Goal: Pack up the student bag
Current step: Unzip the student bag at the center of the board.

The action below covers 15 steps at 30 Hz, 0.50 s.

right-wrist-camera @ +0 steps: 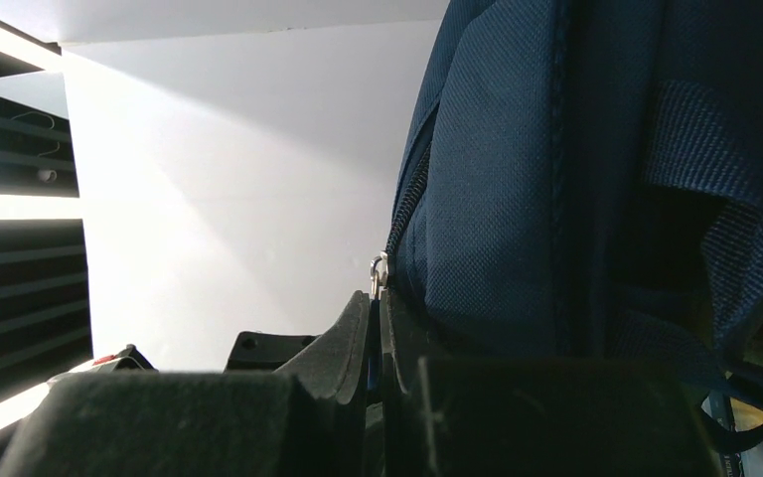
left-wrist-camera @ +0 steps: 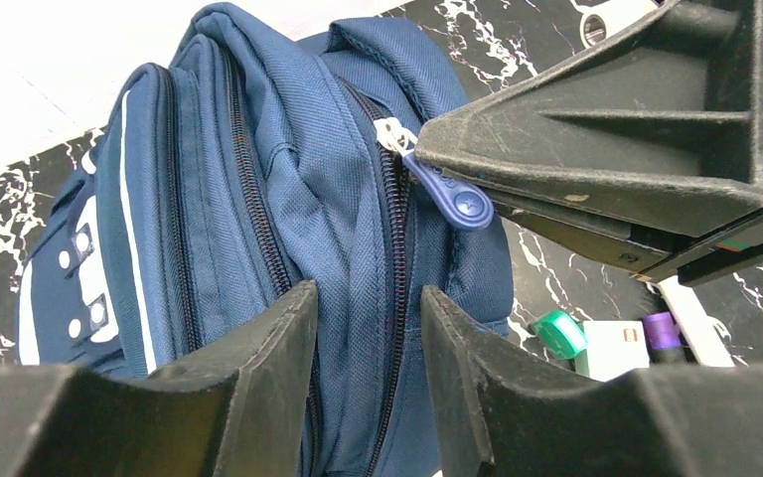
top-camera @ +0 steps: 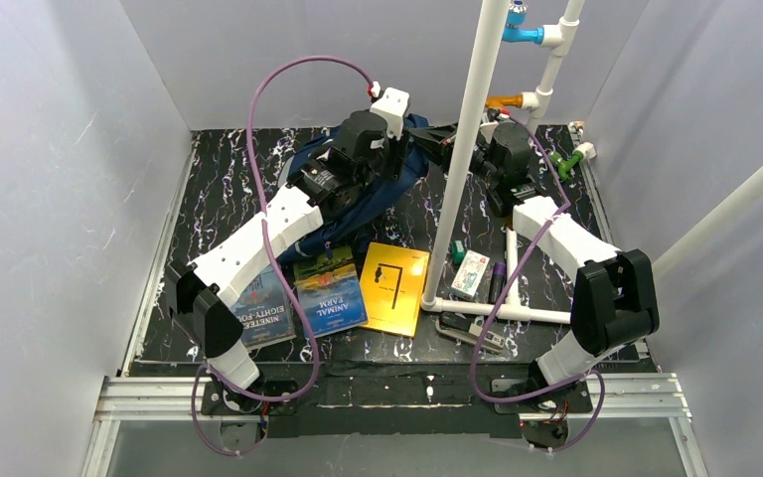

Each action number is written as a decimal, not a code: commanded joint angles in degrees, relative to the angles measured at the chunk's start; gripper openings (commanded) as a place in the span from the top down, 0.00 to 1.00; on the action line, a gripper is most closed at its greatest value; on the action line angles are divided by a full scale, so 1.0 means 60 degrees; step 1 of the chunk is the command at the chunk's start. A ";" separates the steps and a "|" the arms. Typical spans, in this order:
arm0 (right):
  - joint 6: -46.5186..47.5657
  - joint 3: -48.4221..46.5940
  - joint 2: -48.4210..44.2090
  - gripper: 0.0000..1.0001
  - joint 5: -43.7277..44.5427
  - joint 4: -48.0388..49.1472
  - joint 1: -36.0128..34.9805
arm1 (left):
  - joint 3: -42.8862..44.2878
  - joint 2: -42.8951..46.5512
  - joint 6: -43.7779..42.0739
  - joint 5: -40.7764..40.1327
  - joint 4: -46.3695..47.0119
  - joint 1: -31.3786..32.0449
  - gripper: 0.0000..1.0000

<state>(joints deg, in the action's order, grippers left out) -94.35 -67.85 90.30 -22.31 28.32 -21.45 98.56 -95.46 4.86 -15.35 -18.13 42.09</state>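
We are pinching the pull [left-wrist-camera: 454, 196] tight in the right gripper [right-wrist-camera: 375, 303]. The left gripper [left-wrist-camera: 368, 298] is gaping astride the zipper [left-wrist-camera: 397, 248], gripping nothing, so tugging risks dragging the bag [left-wrist-camera: 258, 179].

Bag: navy blue fabric backpack [top-camera: 409, 171], far centre, partly beneath white left arm [top-camera: 258, 243].
Book: yellow paperback [top-camera: 394, 288] flat on black marbled surface [top-camera: 219, 199].

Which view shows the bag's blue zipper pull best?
Left wrist: the zipper pull lies in plain sight against the student bag. Right wrist shows only its metal ring above the shut right tool; top external hides it behind the arms.
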 commanded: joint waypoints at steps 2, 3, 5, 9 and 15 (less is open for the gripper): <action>-0.0152 -0.0617 -0.0600 0.99 0.0132 0.1288 0.0016 | -0.0181 0.0560 -0.0224 -0.0970 0.0385 0.0030 0.62; -0.0158 -0.0641 -0.0582 0.99 0.0105 0.1298 0.0016 | -0.0173 0.0604 -0.0201 -0.0995 0.0323 0.0031 0.62; -0.0181 -0.0637 -0.0563 0.99 0.0067 0.1340 0.0008 | -0.0090 0.0708 -0.0132 -0.0830 0.0116 0.0030 0.56; -0.0189 -0.0676 -0.0585 0.99 0.0085 0.1361 0.0001 | 0.0133 0.0722 -0.0064 -0.0944 -0.0018 0.0024 0.51; -0.0173 -0.0724 -0.0592 0.99 0.0055 0.1367 -0.0004 | 0.0700 0.0306 -0.0095 -0.1160 -0.0164 0.0029 0.43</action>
<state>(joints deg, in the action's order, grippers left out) -94.35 -67.85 90.30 -22.26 28.40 -21.45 98.45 -94.61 4.51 -19.07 -18.17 42.46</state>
